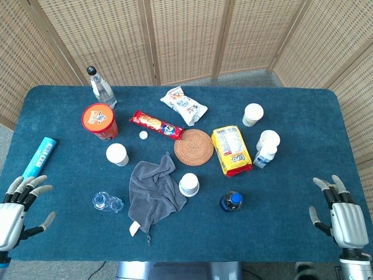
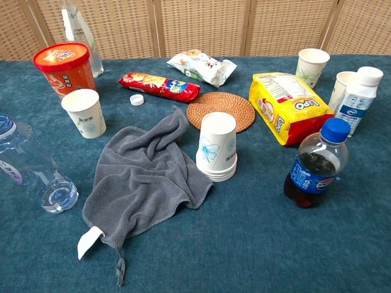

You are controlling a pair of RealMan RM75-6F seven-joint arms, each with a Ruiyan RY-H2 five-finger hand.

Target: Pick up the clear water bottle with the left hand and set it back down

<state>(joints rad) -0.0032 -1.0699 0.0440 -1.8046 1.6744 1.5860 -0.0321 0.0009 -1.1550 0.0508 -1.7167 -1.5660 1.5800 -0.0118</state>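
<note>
A clear water bottle [image 1: 108,202] with a blue label stands near the front left of the blue table; in the chest view the water bottle [image 2: 33,168] is at the far left edge, partly cut off. My left hand [image 1: 20,209] hovers at the table's front left corner, well left of that bottle, fingers spread and holding nothing. My right hand [image 1: 340,213] is at the front right corner, also spread and empty. Neither hand appears in the chest view.
A grey cloth [image 1: 154,189] lies right of the bottle, with stacked paper cups [image 1: 189,184] and a cola bottle [image 1: 231,202] beyond. A paper cup [image 1: 117,154], red tub [image 1: 99,121], blue tube [image 1: 39,157] and a tall black-capped bottle [image 1: 101,88] stand further back.
</note>
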